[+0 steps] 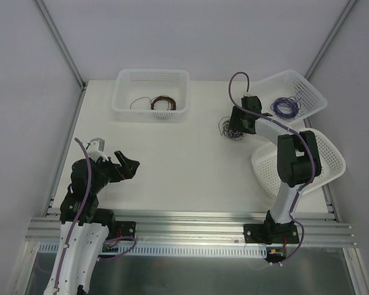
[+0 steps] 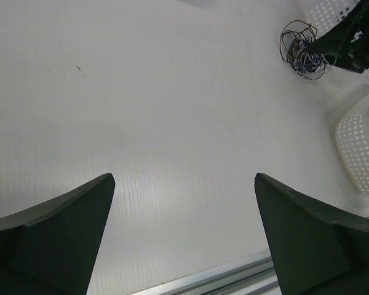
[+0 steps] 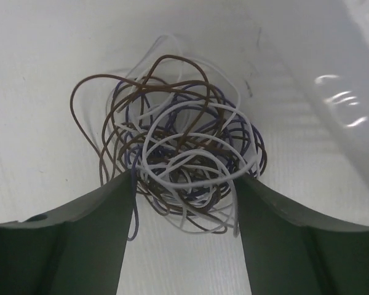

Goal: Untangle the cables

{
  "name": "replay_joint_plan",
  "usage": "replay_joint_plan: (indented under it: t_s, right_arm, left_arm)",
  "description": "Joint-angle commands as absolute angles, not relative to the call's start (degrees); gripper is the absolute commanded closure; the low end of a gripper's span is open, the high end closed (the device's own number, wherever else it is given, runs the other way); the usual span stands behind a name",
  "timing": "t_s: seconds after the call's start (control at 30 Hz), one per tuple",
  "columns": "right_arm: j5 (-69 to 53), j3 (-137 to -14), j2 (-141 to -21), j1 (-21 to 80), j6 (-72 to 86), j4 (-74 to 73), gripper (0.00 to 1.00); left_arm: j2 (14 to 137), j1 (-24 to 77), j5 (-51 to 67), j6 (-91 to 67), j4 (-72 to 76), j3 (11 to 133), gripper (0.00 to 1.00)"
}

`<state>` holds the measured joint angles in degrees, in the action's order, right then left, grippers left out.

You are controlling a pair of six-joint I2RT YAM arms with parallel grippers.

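White table (image 1: 172,178) fills the floor of the booth. Three white baskets sit round it: one at twelve o'clock (image 1: 120,101), a tilted one at two (image 1: 313,92), and a third at four (image 1: 332,160). Left gripper (image 1: 128,165) hovers down at eight o'clock, jaws wide apart, nothing between them. Right gripper (image 1: 234,123) is out at one o'clock, jaws apart, one on either side of the cables (image 1: 226,129). That brown, purple and white clump lies on the table, its loops brushing both fingers.
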<state>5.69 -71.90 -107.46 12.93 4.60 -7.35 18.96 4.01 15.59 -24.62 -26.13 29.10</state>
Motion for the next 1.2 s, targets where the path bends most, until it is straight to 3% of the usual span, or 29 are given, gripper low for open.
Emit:
replay_joint_plan:
  t_s: [0.0,0.1,0.13,0.2,0.23,0.33,0.6,0.83,0.97,1.1,1.17]
  right_arm:
    - [6.86,-73.13,-107.93,14.85,5.10,-7.38,0.35]
    - [6.59,-71.28,-107.58,16.96,3.70,-7.73,0.51]
    - [6.50,-69.97,-106.53,17.57,2.65,-7.73,0.62]
    - [5.63,-68.47,-105.21,19.50,1.50,-7.47,0.74]
    - [4.84,-67.60,-104.42,20.21,0.36,-7.38,0.86]
    - [1.42,-63.99,-100.29,22.93,-1.75,-7.38,0.99]
    - [-11.59,-54.59,-82.82,34.88,-9.05,-10.45,0.99]
    - [-16.97,-52.29,-78.83,46.12,-15.20,-16.16,0.98]
    - [-15.39,-50.81,-80.42,47.11,-15.56,-17.05,0.86]
    - [-13.80,-50.19,-80.25,47.37,-14.24,-17.49,0.63]
    - [-13.97,-49.75,-78.06,47.64,-12.14,-17.93,0.58]
  left_arm:
    - [18.37,3.52,17.31,-23.91,-23.91,29.00,0.01]
    - [18.28,3.52,17.66,-23.91,-23.99,28.92,0.01]
    - [18.37,3.52,17.84,-23.91,-23.99,28.92,0.01]
    - [18.46,3.52,18.10,-23.91,-23.99,28.92,0.01]
    - [18.63,3.52,18.45,-23.91,-23.91,28.83,0.01]
    - [19.42,3.52,19.51,-23.91,-23.82,28.56,0.01]
    - [22.23,3.52,26.01,-24.34,-21.45,27.60,0.01]
    - [28.37,3.60,32.95,-25.14,-18.99,26.63,0.01]
    - [31.99,4.39,35.59,-25.58,-18.02,26.28,0.01]
    - [35.76,7.54,35.68,-26.19,-17.40,26.37,0.01]
    - [37.26,9.31,34.28,-27.42,-17.05,26.63,0.01]
